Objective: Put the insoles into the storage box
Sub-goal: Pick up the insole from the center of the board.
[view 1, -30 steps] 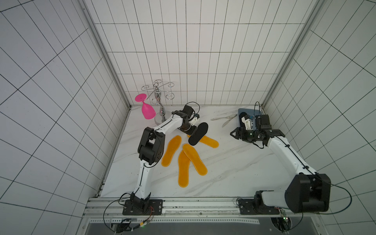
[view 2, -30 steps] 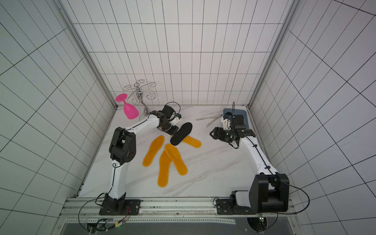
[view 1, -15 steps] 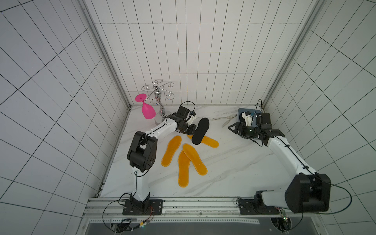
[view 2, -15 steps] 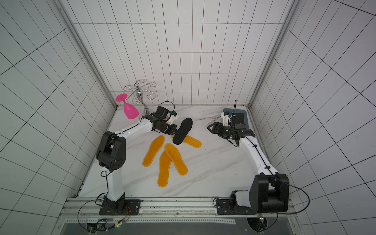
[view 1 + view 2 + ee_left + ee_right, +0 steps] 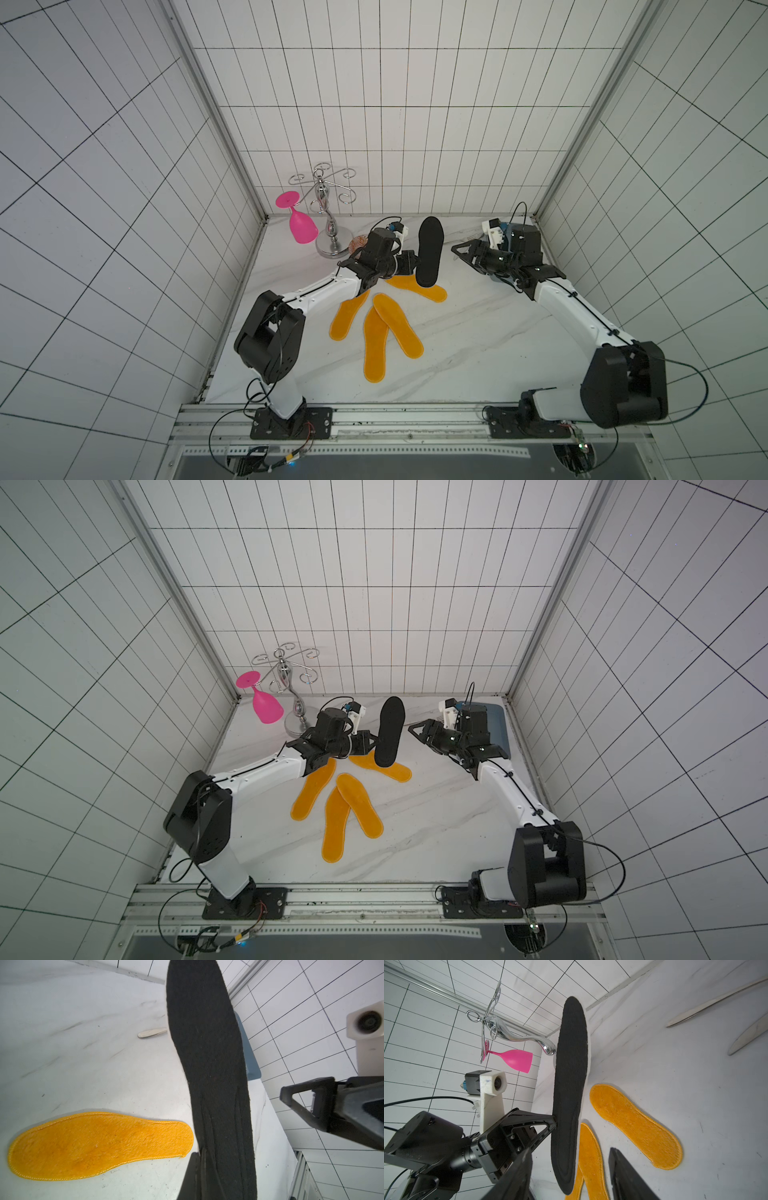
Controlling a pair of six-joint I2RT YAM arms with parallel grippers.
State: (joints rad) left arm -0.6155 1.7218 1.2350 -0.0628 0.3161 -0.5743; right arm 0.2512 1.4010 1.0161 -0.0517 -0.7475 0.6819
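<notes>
Left arm swung black insole upright toward parted right fingers; left fingers clamp it.

Both top views: I'm looking down from far above the black insole | left wrist: I'm sighting close along it | right wrist: I'm facing it nearby | all are sharing it

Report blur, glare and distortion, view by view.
Both top views: even light, soft shadows, tile lines splaying toward the edges. Left wrist: black insole weave sharp. Right wrist: rack glints, near fingers blurred.
</notes>
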